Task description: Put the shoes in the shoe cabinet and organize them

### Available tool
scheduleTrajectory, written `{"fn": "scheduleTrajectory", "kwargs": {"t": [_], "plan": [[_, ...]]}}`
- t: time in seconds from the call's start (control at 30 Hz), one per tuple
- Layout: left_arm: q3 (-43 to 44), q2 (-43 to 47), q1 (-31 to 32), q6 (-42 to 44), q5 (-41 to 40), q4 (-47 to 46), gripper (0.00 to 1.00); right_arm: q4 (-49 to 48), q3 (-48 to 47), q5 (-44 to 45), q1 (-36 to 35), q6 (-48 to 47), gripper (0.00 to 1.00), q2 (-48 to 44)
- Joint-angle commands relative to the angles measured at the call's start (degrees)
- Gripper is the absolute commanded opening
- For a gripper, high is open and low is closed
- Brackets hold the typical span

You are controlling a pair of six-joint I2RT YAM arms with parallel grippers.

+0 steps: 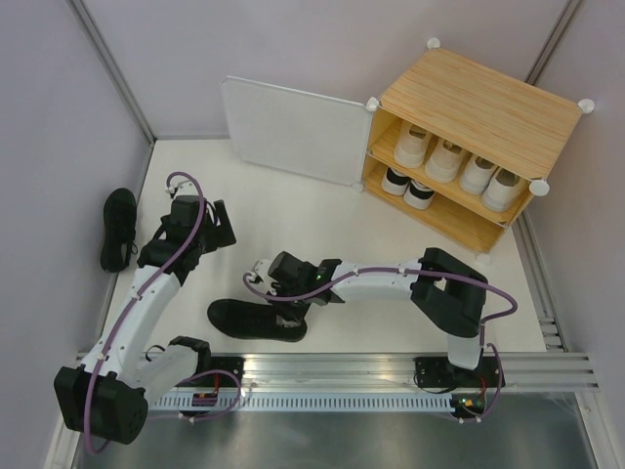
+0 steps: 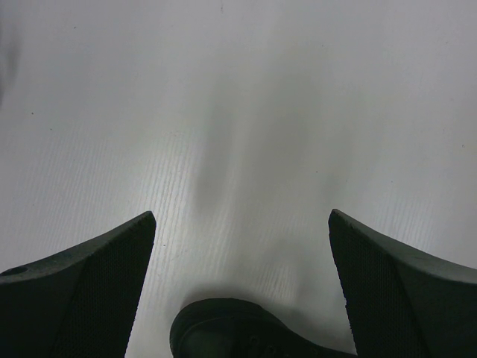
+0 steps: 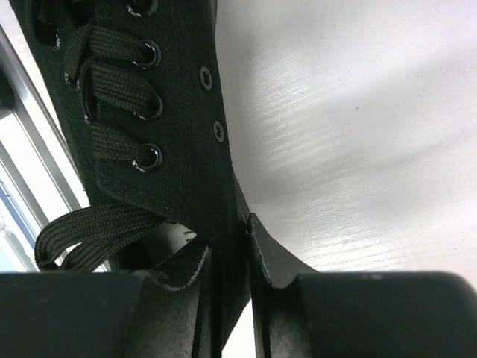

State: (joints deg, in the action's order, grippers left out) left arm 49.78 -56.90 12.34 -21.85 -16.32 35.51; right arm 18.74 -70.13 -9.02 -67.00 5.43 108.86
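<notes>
Well, from above, the shoe cabinet (image 1: 479, 103) stands at the far right of the table (image 1: 391, 234) with its door (image 1: 293, 130) swung wide. Four pale shoes (image 1: 459, 164) line its upper shelf and a black-trimmed pair (image 1: 408, 186) sits on the lower one, so most of the job looks done. Two shoes lie outside it. The far black shoe (image 1: 118, 228) is by the left wall and the near black shoe (image 1: 256, 319) is beside the front rail, with the right gripper (image 1: 293, 293) down on it. The left gripper (image 1: 217, 223) hangs over bare table, touching neither.

From the left wrist, its fingers (image 2: 89, 291) stand spread wide with nothing between them.

From the right wrist, the fingers (image 3: 179, 291) are pinched on the canvas side wall of the near black shoe (image 3: 149, 112), just past the eyelets. By my reckoning, this shoe and its mate have yet to be shelved.
</notes>
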Motion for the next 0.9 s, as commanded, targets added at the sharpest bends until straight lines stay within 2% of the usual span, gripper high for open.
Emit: {"fn": "scheduleTrajectory", "kwargs": {"t": [0.0,0.33,0.57,0.87], "plan": [[0.58,1.01,-0.21,0.93,0.41,-0.61,1.00,-3.35,4.46,-1.19,2.31,5.02,0.03,-3.12],[0.58,0.92,-0.21,0.93,0.41,-0.70,1.00,-7.14,21.07,8.48,19.44,20.13,0.01,-17.18],[0.58,0.83,-0.21,0.93,0.50,-0.70,1.00,-6.62,31.53,10.24,34.45,27.52,0.01,-28.42],[0.58,0.83,-0.21,0.93,0.58,-0.61,1.00,-4.33,38.13,10.07,49.49,33.06,0.01,-41.78]]}}
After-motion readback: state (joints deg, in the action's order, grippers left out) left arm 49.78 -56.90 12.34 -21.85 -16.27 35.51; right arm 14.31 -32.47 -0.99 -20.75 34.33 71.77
